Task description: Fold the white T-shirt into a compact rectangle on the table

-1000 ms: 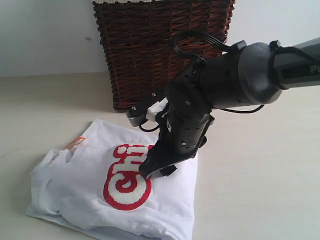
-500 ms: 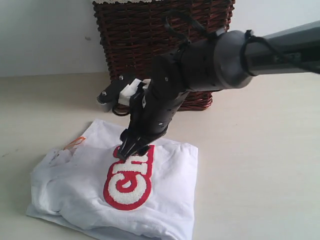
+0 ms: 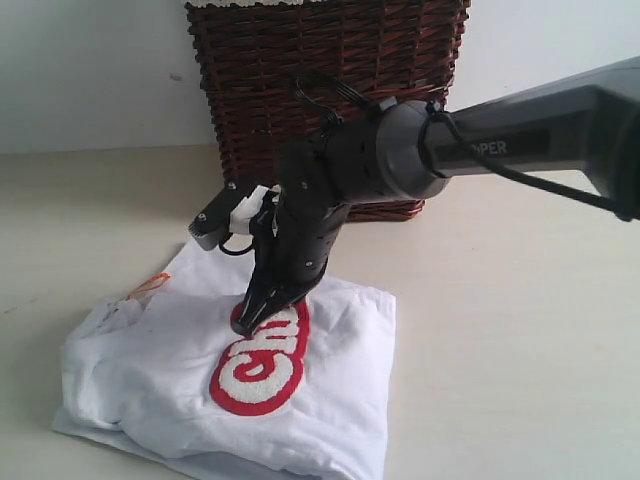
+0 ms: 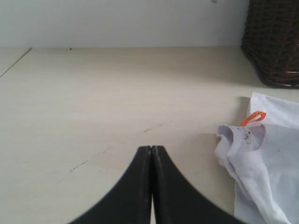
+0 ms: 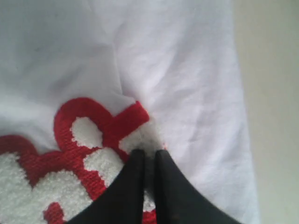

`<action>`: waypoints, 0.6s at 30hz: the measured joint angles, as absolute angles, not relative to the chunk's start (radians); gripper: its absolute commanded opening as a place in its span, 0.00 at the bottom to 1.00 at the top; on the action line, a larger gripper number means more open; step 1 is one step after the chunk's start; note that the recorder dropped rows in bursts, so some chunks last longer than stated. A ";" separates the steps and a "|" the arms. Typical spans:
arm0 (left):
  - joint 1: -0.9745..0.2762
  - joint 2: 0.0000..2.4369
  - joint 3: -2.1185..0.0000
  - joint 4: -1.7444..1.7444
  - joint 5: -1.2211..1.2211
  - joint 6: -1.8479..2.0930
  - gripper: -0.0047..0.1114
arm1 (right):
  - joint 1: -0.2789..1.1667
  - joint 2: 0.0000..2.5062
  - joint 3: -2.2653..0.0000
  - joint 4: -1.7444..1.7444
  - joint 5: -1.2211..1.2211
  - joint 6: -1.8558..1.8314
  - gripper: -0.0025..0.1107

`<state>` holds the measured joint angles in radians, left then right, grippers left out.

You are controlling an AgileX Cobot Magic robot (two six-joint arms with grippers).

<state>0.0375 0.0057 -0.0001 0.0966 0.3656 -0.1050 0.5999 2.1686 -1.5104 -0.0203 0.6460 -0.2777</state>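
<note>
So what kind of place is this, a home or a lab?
Likely a robot test bench staged as a laundry corner: bare cream table, plain wall, a wicker basket and a white T-shirt under a robot arm.

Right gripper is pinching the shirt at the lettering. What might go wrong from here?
The right gripper pinches only a small pucker of the T-shirt at the lettering; it may slip, or lift one layer and undo the fold. The left gripper is shut over the table, off the cloth, so the bundle may drag. The basket close by could be bumped.
</note>
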 measured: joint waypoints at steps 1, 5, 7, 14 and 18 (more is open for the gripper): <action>0.038 0.006 0.000 0.097 0.366 -0.105 0.04 | 0.600 2.164 -1.510 -0.020 0.648 -0.278 0.02; 0.038 0.006 0.000 0.097 0.366 -0.105 0.04 | 0.600 2.113 -1.510 -0.026 0.665 -0.278 0.02; 0.038 0.006 0.000 0.097 0.366 -0.105 0.04 | 0.600 2.074 -1.510 -0.028 0.673 -0.278 0.02; 0.038 0.006 0.000 0.097 0.366 -0.105 0.04 | 0.600 2.019 -1.494 -0.246 0.660 -0.031 0.02; 0.038 0.006 0.000 0.097 0.366 -0.105 0.04 | 0.600 2.021 -1.433 -0.522 0.638 0.279 0.02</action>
